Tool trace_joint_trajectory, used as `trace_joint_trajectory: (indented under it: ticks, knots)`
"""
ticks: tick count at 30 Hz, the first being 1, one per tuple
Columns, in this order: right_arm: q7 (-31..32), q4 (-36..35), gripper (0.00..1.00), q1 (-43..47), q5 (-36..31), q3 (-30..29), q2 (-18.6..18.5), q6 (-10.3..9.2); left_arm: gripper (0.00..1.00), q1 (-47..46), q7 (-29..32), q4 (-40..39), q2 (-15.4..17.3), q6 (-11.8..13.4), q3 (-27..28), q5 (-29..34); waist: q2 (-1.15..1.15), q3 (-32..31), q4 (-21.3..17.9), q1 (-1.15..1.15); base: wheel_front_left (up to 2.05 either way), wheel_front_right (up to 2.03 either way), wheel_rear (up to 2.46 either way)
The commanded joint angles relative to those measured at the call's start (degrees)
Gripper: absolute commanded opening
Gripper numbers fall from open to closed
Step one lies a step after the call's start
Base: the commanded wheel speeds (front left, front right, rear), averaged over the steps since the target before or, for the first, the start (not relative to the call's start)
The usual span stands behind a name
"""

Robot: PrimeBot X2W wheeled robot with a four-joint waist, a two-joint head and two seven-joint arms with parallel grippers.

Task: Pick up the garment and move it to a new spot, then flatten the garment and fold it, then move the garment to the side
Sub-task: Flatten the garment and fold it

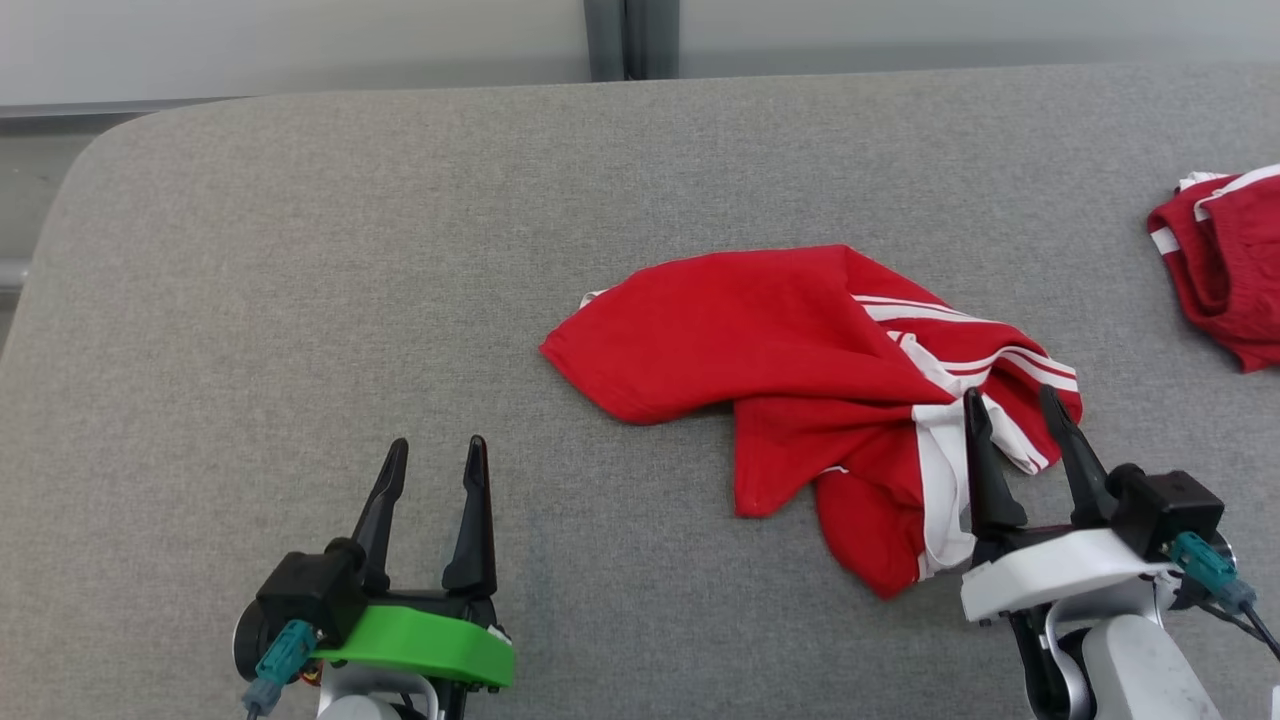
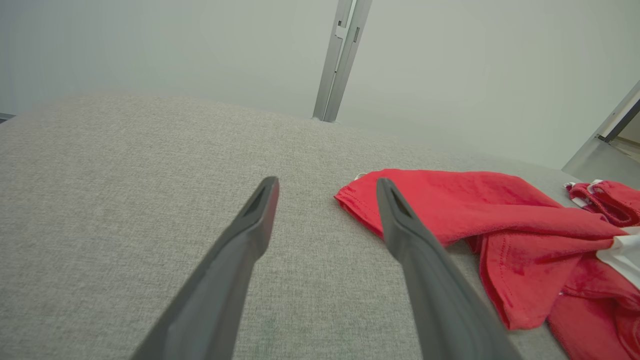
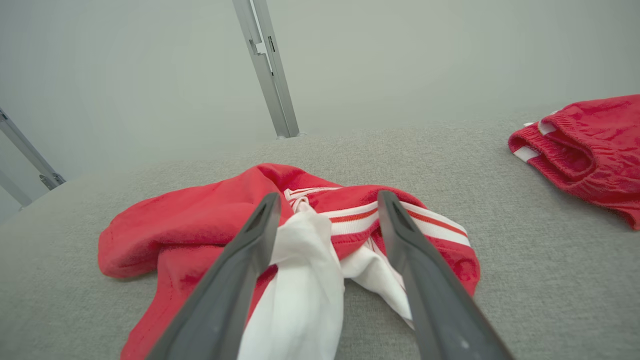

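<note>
garment: red, with white side stripes and a white panel. lies crumpled on the grey fabric table, a little right of the middle, bunched in loose folds rather than flat. runs toward the near edge at its right end, with the white part gathered there.

right gripper: fingers apart, clamped on nothing. hovers at the near right end of the garment, tips over the white stripes in the head view. in the right wrist view, straddles the white fold, with a finger on either side of it; cannot tell whether touching the cloth.

left gripper: fingers spread too, nothing between them. sits over bare table at the lower left, apart from the garment's left hem. in the left wrist view, points past that hem, with the right-hand finger drawn across it.

second red garment: same red with white trim, bunched at the far right of the table, well apart from the first, cut off by the head view's edge.

beyond the table: pale wall and a grey metal post.
</note>
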Motion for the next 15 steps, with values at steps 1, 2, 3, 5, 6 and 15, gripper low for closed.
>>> trace_joint_trajectory:
  ticks: [1, 2, 3, 5, 6, 15]
  knots:
    - [-0.2, 1.5, 1.0, -1.7, -0.7, 0.0, -0.1, -0.01, 1.0, -0.8, 0.0, 0.1, 0.1, 0.2, -0.1, -0.2, 0.0, 0.0, 0.5, 0.0, 0.0, 0.0, 0.0]
    - [-0.1, 2.9, 1.0, -2.4, -0.7, 0.1, -0.1, -0.01, 1.0, -0.9, 0.0, 0.1, 0.1, 0.2, -0.2, -0.3, 0.0, 0.0, 0.8, 0.0, 0.0, 0.0, 0.0]
    - [0.6, 4.7, 1.0, -3.3, -0.9, 0.1, -0.1, -0.01, 1.0, -1.0, 0.0, 0.2, 0.1, 0.2, -0.3, -0.4, 0.0, 0.0, 1.1, 0.0, 0.0, 0.0, 0.0]
    - [1.8, 7.7, 1.0, -5.0, -1.8, -0.9, -0.2, -0.02, 1.0, -1.1, 0.0, 0.3, 0.1, 0.2, -0.5, -0.6, 0.0, -0.1, 1.6, 0.0, 0.0, 0.0, 0.0]
    - [2.3, 8.9, 1.0, -5.4, -2.1, -1.2, -0.1, -0.02, 1.0, -1.1, 0.0, 0.3, 0.1, 0.3, -0.7, -0.7, 0.0, -0.1, 1.9, 0.0, 0.0, 0.0, 0.0]
    - [3.8, 10.9, 1.0, -3.8, -2.2, -3.4, -0.1, -0.02, 1.0, -0.1, 0.0, -0.4, 0.1, 0.7, 0.0, -0.9, 0.0, -0.2, 1.7, 0.0, 0.0, 0.0, 0.0]
